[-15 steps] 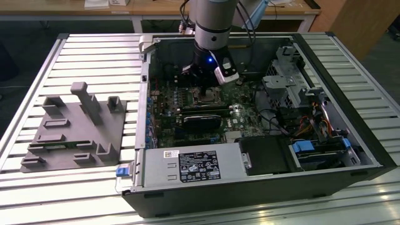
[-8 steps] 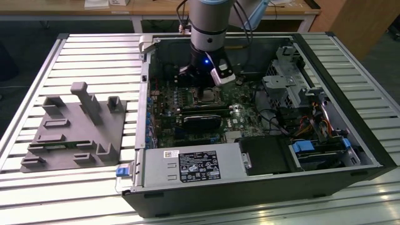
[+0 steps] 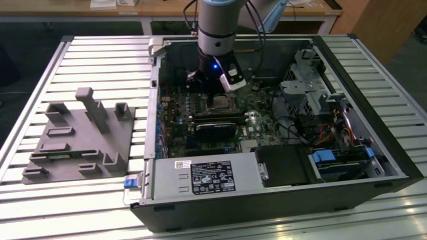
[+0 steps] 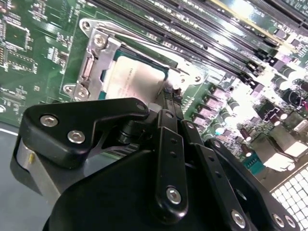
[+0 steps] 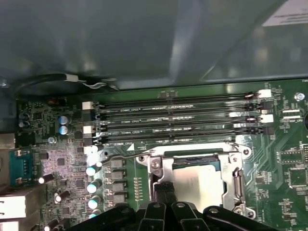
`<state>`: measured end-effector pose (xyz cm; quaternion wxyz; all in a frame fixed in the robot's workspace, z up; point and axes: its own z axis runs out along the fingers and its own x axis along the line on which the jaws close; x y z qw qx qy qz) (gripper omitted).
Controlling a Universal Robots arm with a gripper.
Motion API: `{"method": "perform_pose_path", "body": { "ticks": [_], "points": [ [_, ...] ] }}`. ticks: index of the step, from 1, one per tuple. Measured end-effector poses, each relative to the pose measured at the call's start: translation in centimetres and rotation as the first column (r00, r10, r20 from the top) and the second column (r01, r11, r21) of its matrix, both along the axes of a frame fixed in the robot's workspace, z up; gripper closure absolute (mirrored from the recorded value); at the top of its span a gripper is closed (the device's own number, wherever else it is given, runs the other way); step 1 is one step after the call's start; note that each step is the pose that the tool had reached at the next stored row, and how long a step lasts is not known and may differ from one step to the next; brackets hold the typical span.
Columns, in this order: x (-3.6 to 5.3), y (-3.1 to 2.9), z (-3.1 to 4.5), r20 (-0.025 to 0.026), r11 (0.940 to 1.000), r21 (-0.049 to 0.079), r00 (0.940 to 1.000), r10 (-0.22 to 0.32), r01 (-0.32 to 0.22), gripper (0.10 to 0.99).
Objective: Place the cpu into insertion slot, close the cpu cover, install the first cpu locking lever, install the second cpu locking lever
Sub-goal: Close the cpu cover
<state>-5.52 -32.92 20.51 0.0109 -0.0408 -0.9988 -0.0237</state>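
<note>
Atop the insertion slot [image 5: 195, 162] | cpu [image 5: 204, 185] seated | end effector [image 5: 163, 191] pinched narrow at its edge

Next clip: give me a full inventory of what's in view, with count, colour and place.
computer case: one, black, open, on the slatted table
motherboard: one, green, inside the case
cpu: one, silvery, in the insertion slot
cpu cover: one, silver, flat around the cpu
memory slots: four, black, beside the socket
fixture tray: one, grey, the exterior view's left
arm: one, grey, above the motherboard
gripper: one, black, fingers together at the socket's edge
</note>
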Motion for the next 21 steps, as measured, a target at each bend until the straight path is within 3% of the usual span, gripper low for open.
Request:
{"method": "perform_pose_path", "body": {
  "ticks": [5,21],
  "points": [
    [-0.21,-0.05,-0.22,0.0024,1.0,0.001,1.0,0.003,-0.003,0.98],
    [-0.18,-0.06,-0.37,0.0026,1.0,0.001,1.0,0.006,-0.006,0.98]
  ]
}}
